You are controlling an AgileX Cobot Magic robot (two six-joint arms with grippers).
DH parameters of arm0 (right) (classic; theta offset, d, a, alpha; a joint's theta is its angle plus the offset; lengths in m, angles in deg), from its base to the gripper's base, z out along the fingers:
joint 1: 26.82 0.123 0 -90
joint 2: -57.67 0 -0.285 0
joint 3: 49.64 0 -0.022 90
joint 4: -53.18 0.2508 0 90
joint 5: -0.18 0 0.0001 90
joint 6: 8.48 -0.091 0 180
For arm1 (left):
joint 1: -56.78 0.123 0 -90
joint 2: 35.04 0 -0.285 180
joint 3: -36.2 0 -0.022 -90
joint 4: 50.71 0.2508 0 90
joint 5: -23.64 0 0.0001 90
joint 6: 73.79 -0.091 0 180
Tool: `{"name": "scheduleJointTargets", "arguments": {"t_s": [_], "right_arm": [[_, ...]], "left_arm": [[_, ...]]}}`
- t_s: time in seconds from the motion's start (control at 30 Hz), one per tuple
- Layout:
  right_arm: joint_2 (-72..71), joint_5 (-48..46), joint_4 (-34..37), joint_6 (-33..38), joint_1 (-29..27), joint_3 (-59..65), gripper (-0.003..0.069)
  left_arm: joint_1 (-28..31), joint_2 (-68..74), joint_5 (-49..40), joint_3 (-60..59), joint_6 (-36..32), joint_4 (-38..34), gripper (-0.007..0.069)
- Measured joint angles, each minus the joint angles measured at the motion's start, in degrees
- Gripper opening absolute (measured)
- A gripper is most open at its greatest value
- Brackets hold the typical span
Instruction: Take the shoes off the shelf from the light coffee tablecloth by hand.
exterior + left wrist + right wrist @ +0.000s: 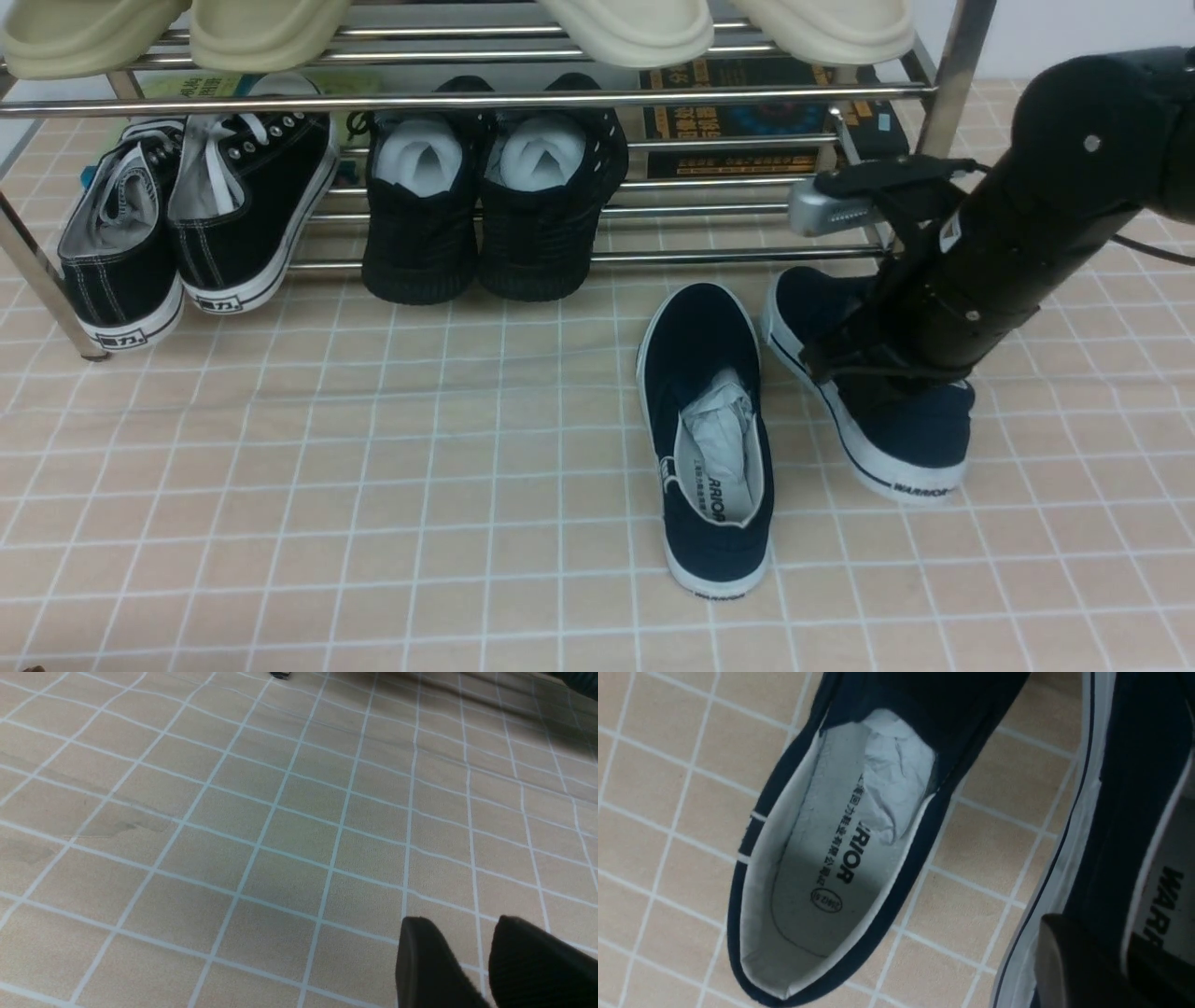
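The left navy-blue slip-on shoe lies on the light coffee tablecloth in front of the silver shelf; the right one is held tilted, partly lifted off it. The left shoe lies free, paper stuffing showing; it also shows in the right wrist view. My right gripper is shut on the side wall of the right shoe, one finger outside and one inside, as the right wrist view shows for the gripper and shoe. My left gripper hangs over bare cloth, fingers slightly apart and empty; it is out of the front view.
On the shelf's lower tier stand black lace-up sneakers, all-black shoes with white stuffing and a dark printed box. Cream slippers sit on the top tier. A shelf leg stands just behind my right arm.
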Motion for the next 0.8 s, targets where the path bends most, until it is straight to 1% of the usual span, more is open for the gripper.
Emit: {"name": "scheduleJointTargets", "arguments": {"t_s": [0.43, 0.8], "right_arm": [[3.2, 2.1, -0.1, -1.0, 0.0, 0.0, 0.0022], [4.4, 2.6, 4.7, -1.0, 0.0, 0.0, 0.0034]], "left_arm": [[0.0, 0.0, 0.0, 0.0, 0.0, 0.0, 0.0239], [0.0, 0.0, 0.0, 0.0, 0.0, 0.0, 0.024]]}}
